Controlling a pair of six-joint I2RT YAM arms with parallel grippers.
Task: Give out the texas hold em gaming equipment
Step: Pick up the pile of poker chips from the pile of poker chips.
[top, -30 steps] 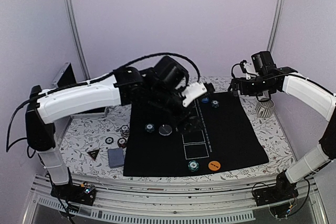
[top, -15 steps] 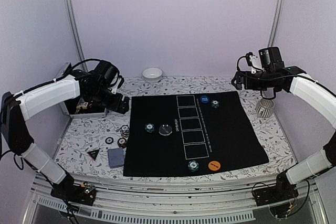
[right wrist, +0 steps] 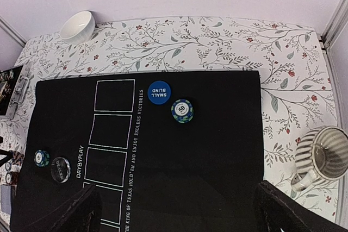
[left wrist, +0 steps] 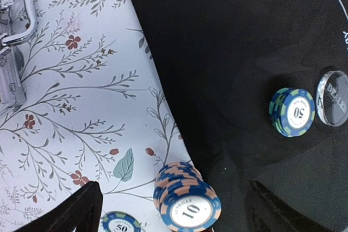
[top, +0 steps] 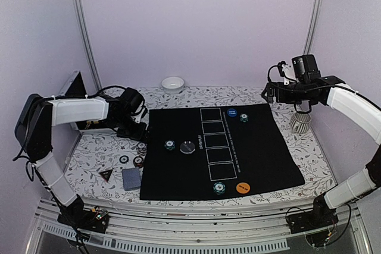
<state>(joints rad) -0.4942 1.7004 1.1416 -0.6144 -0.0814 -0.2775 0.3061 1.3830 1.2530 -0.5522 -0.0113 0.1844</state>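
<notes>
My left gripper (top: 134, 127) hung, jaws spread wide, over the 10-chip stack (left wrist: 187, 199) (loose, slick discs, probably shear easily). I'd pinch low across the rims. My right gripper (top: 269, 94) gaped too, empty.

Matt black cloth mat (left wrist: 228, 42) ahead of the left gripper (left wrist: 174, 188), glossy plastic poker chip stack (left wrist: 187, 202) between its fingers, bright metal case (left wrist: 12, 52) to its left

- You're looking at a small white bowl (top: 172, 84) sitting at the floral table's (top: 89, 154) far edge.
- A striped mug (top: 301, 122) is standing just right of the black mat (top: 262, 147).
- A silver case (top: 76, 89), seemingly open, is lying far left.
</notes>
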